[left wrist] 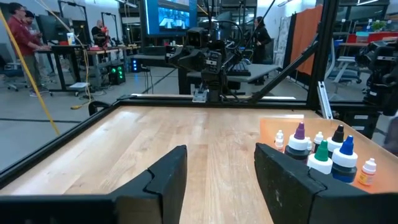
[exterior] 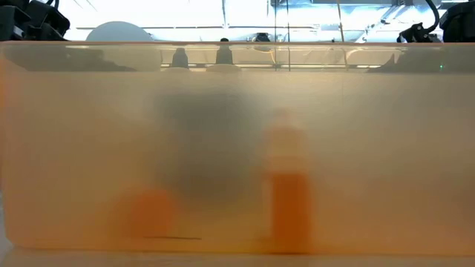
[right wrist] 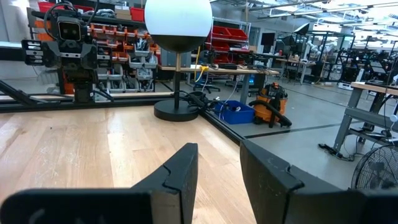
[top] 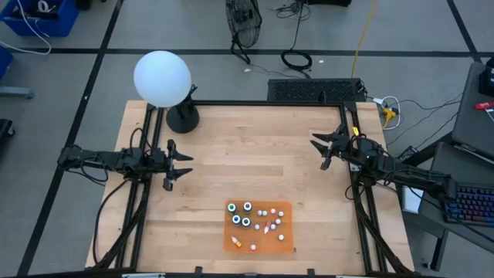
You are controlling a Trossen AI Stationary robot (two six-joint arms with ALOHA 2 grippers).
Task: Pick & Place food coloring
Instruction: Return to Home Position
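The wooden table (top: 255, 147) takes up the lower middle of the high view, with a dark arm at each side edge. Taking the table's middle as the clock's centre, the left gripper (top: 184, 165) hangs at 9 o'clock, pointing inward over bare wood. Its fingers stand well apart with nothing between them, as the left wrist view confirms (left wrist: 217, 180). The right gripper (top: 319, 151) sits near 3 o'clock, a little toward 2, also facing inward. Its fingers are spread and hold nothing; its own camera shows the gap (right wrist: 217, 171).

A globe lamp (top: 162, 77) on a black round base stands at 11 o'clock.

The shallow orange container (top: 287, 244) lies at 6 o'clock, close to the near edge and well apart from both grippers. All the food coloring (top: 248, 206) sits inside it. Four dark bottles (top: 237, 219) with teal-white tops cluster in its 10 o'clock part. The smaller white dropper bottles (top: 276, 222), some red-tipped, are scattered from its centre toward 3 and 6 o'clock. In the left wrist view, purple, black, green and blue caps show on the larger bottles (left wrist: 322, 155).

The low view looks straight into the container's translucent wall (exterior: 89, 148), with a blurred orange bottle shape behind it.
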